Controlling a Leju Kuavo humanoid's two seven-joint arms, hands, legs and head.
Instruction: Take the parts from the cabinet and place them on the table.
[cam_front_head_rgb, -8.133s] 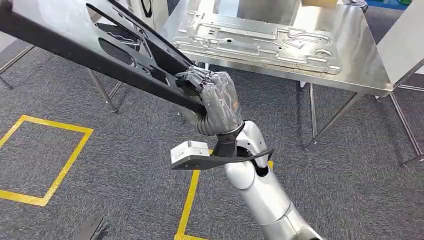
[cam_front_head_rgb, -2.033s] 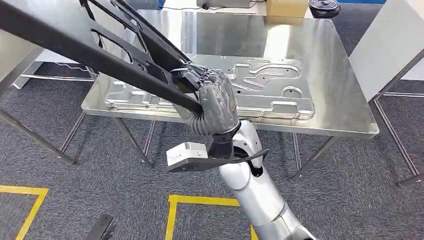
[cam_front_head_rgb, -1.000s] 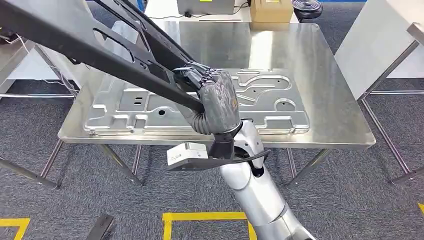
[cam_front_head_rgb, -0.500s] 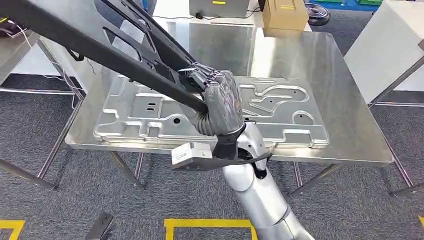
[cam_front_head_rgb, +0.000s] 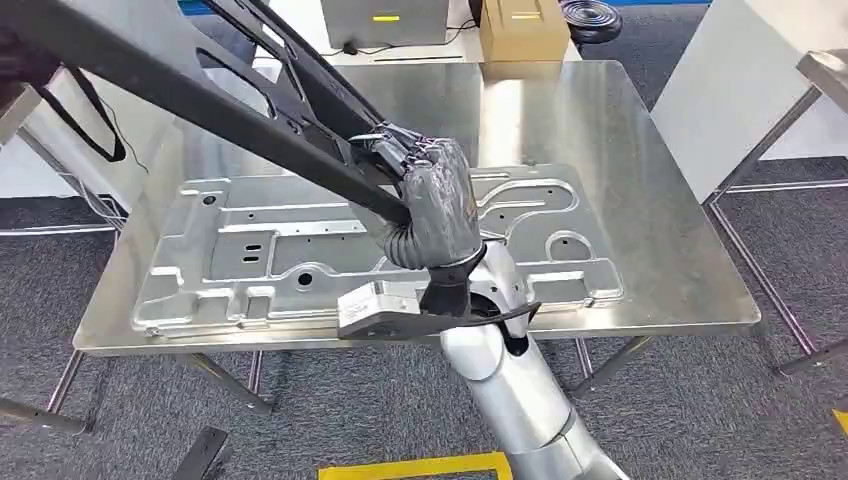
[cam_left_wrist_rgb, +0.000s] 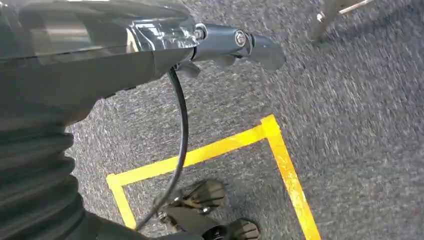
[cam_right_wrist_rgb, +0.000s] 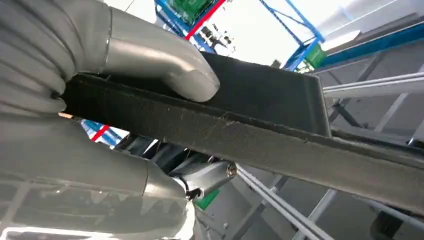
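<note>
Up above the steel tabletop, the right hand has its fingers clenched around a black frame part, holding it slanted over a silver stamped panel lying flat there. Whether the left hand is curled or spread I cannot tell.

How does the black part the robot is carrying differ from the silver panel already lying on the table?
The black part is dark and matte; the silver panel is bright, reflective metal. The black part is held tilted in the air by the right hand; the silver panel lies flat on the table, untouched. The black part is an open frame of bars; the silver panel is one broad sheet. Both have cutouts.
</note>
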